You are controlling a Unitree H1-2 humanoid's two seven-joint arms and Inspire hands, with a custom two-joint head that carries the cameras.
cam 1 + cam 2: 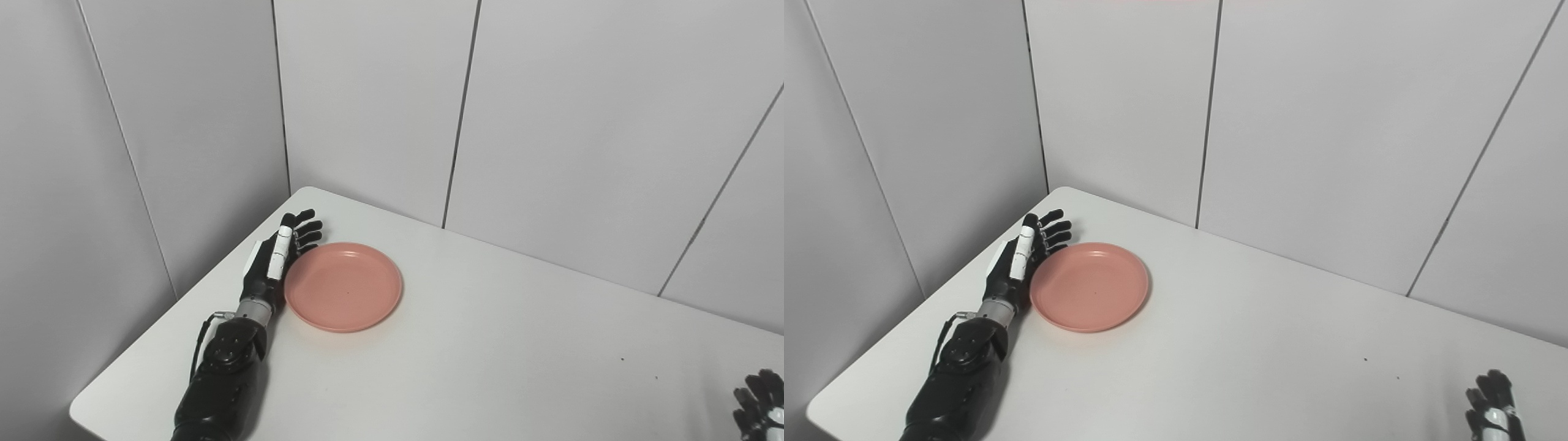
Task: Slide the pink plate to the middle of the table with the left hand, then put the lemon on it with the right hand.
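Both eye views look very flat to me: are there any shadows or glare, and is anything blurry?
Left eye view: soft, even light; the round pink plate casts only a faint shadow on the white table, no glare. Right eye view: equally sharp; the right hand is cut off by the frame's bottom edge.

Plate (343,286) is salmon pink, desk (490,343) plain white, walls (367,92) pale grey with dark seams. Left robot hand (278,260) is black with a white strip.
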